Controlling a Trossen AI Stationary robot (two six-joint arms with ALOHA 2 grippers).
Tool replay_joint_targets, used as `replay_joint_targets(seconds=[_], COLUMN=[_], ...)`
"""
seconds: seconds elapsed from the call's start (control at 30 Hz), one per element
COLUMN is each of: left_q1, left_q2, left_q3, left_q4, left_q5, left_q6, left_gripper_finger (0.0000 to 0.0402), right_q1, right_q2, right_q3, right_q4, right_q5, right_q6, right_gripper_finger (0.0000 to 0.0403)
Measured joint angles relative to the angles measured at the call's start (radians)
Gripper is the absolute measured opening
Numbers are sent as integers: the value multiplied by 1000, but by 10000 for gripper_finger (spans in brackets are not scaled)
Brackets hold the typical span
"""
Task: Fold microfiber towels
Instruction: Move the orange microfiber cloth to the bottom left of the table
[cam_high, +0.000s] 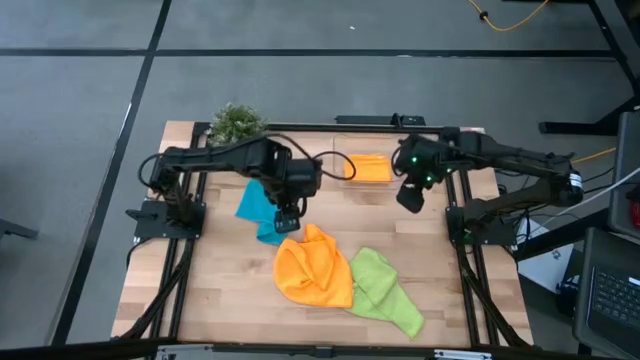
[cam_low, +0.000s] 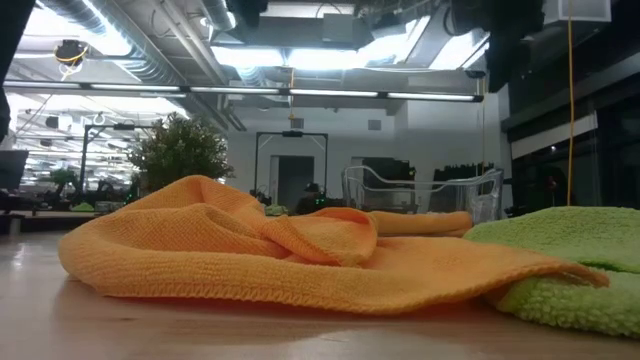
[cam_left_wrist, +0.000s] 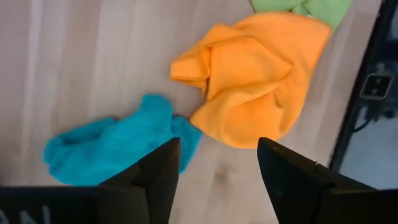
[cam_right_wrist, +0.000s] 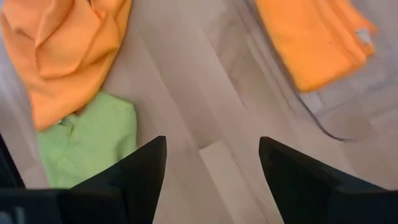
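Several microfiber towels lie on the wooden table. A crumpled orange towel (cam_high: 314, 266) (cam_low: 300, 250) lies near the front middle, and a lime green towel (cam_high: 385, 290) (cam_right_wrist: 87, 143) touches its right side. A teal towel (cam_high: 258, 208) (cam_left_wrist: 118, 146) lies bunched at the left of centre. A folded orange towel (cam_high: 370, 167) (cam_right_wrist: 311, 37) rests in the clear tub (cam_low: 420, 190) at the far side. My left gripper (cam_high: 288, 218) (cam_left_wrist: 217, 162) hovers open above the teal towel's near edge. My right gripper (cam_high: 410, 197) (cam_right_wrist: 211, 162) hovers open over bare wood to the right of the tub.
A small potted plant (cam_high: 237, 122) (cam_low: 180, 150) stands at the far left corner. Dark frame rails (cam_high: 180, 270) run along the table's left and right sides. Bare wood (cam_high: 230, 290) shows at the near left and between the tub and the green towel.
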Motion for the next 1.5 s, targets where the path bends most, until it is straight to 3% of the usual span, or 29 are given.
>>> replay_joint_targets(seconds=[0.1, 0.23, 0.47, 0.63, 0.77, 0.9, 1.1, 1.5], left_q1=[-9, -13, -13, -19, -19, -32, -102, -206], left_q2=[-2, -57, -315, -472, -522, -511, -442, -45], left_q3=[-16, -104, -408, -678, -854, -952, -998, -989], left_q4=[1, 2, 31, 244, 489, 656, 905, 1240], left_q5=[22, 56, -16, -37, -36, -35, -36, -32], left_q6=[-104, -109, -147, -214, -241, -262, -261, -265], left_gripper_finger=[208, 208, 208, 208, 208, 208, 208, 208], right_q1=[34, 85, 168, 198, 228, 272, 313, 330], right_q2=[0, 0, 0, 22, 84, 172, 248, 218], right_q3=[-53, -101, -106, -106, -106, -106, -106, -93], right_q4=[95, 205, 278, 439, 547, 569, 532, 392], right_q5=[16, 17, 59, 149, 142, 132, 56, 116], right_q6=[12, 36, 137, 180, 171, 151, 179, 381], right_gripper_finger=[258, 258, 258, 258, 258, 258, 258, 258])
